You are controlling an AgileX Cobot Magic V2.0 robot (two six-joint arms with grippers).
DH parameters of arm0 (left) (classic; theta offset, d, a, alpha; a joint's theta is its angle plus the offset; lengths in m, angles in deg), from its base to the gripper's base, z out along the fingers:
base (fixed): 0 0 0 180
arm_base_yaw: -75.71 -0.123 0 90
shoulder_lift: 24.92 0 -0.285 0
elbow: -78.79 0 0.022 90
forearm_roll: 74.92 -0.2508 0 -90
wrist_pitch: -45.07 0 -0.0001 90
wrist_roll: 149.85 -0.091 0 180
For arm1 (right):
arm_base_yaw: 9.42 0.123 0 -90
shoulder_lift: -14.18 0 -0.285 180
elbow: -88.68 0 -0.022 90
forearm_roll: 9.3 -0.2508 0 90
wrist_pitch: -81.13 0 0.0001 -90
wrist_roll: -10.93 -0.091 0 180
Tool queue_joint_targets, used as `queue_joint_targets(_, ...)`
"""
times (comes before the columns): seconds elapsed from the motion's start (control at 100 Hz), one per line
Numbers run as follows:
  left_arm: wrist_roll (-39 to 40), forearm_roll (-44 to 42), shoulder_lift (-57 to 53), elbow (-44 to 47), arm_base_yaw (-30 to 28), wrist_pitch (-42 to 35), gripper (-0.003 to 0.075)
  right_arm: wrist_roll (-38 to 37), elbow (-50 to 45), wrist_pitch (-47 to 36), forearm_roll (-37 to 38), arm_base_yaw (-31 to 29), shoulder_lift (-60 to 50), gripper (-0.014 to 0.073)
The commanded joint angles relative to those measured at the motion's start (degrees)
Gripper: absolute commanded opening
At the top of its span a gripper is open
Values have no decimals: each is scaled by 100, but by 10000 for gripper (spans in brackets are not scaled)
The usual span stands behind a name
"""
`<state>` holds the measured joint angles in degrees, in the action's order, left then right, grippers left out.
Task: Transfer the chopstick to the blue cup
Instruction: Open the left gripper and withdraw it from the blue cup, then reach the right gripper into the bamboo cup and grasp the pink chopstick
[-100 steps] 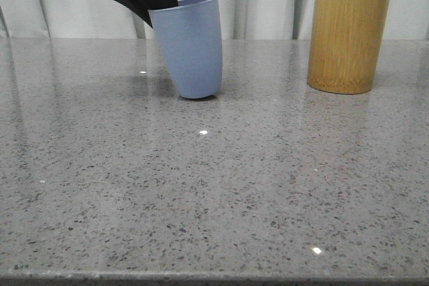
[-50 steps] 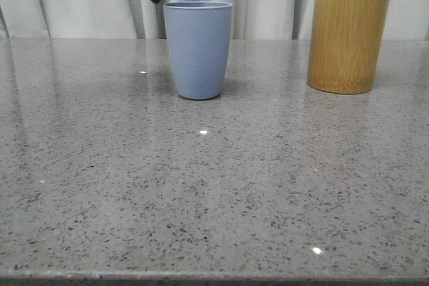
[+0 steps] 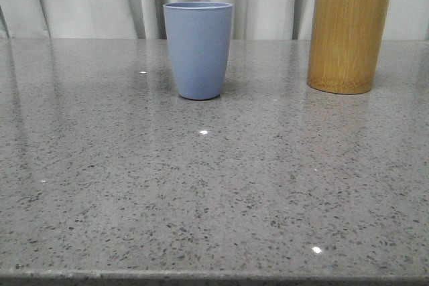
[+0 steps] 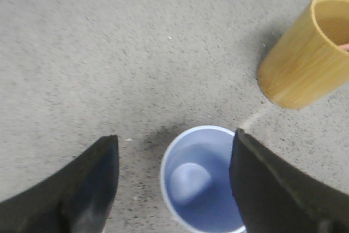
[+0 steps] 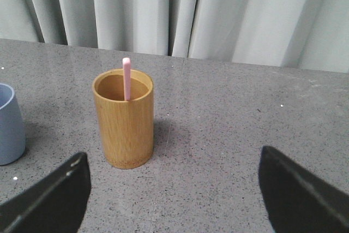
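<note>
Blue cup [image 3: 198,49]: it stands upright on the grey stone table [image 3: 201,185], left of the bamboo holder [image 3: 348,35] and well apart from it. Its inside looks empty in the left wrist view.

Chopstick [image 5: 126,78]: it stands inside the bamboo holder and leans on the rim; the pink tip comes out above the top. It is not yet moved, so the transfer itself is not begun.

Left gripper [image 4: 172,181]: the jaws are wide apart and hold nothing. It hangs above the blue cup, one finger on each side of the rim, not touching it.

Right gripper [image 5: 174,203]: the jaws are spread wide and hold nothing. It faces the bamboo holder from some distance.

Risk, the grasp: the chopstick is thin and only a short part is free above the rim, so the fingers can close beside it or strike the holder and tip it.

Risk, the drop: the cup is light and narrow; a tilted chopstick can hit the rim, fall outside, or push the cup over.
</note>
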<state>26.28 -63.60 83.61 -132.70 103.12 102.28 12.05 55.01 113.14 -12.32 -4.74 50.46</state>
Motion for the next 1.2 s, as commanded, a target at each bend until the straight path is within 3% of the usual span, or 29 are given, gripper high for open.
queue_joint_targets(0.0, 228, -310, -499, -54, 18, -343, 432, 20, 176, -458, -12, -20, 73, 622)
queue_joint_targets(0.38, 921, -1093, -1780, 1774, -39, -1297, 432, 20, 60, -459, -19, -20, 85, 622)
queue_joint_targets(0.86, 977, -1083, -3526, 4372, -1375, -2024, 432, 20, -32, -1066, -449, -9, 570, 622)
queue_joint_targets(1.19, 977, -1083, -3761, 4834, -1408, -2136, 430, 158, -79, -1750, -454, 555, 1334, 622)
